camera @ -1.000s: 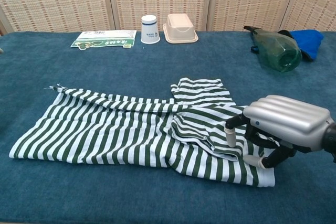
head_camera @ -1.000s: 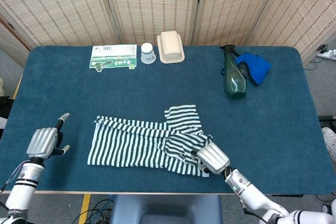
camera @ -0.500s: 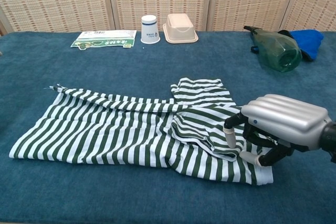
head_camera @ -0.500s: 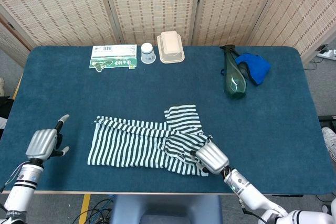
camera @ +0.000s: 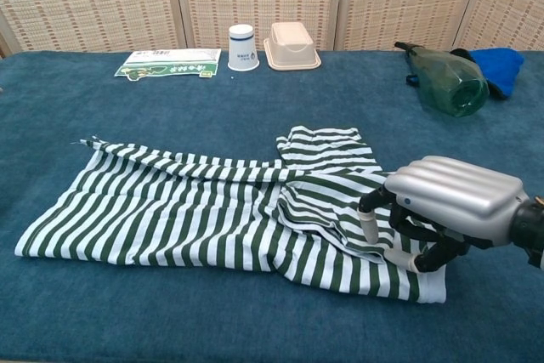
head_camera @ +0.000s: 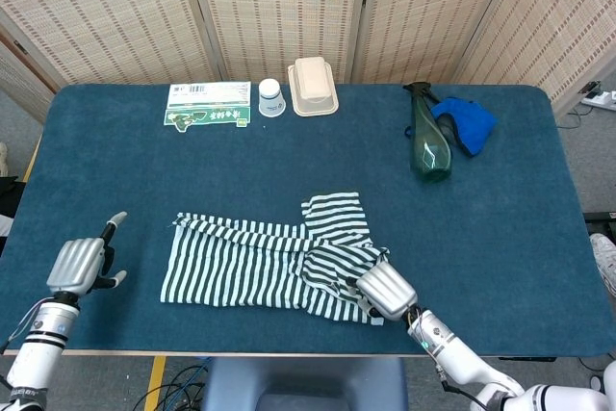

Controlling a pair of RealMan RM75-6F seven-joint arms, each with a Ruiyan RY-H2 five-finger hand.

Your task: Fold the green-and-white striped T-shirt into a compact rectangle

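Lying half-folded near the table's [head_camera: 539, 238] front edge, the striped T-shirt [camera: 195, 210] has its right part under the right hand's parted fingers. The left hand [head_camera: 82, 265] is held open, apart. If only one layer is caught, the fold could be dragged askew.

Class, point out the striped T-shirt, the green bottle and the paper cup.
striped T-shirt [head_camera: 241, 262], head view, middle of the flat body.
green bottle [head_camera: 429, 149], head view, the wide body.
paper cup [camera: 243, 48], chest view, its side wall.
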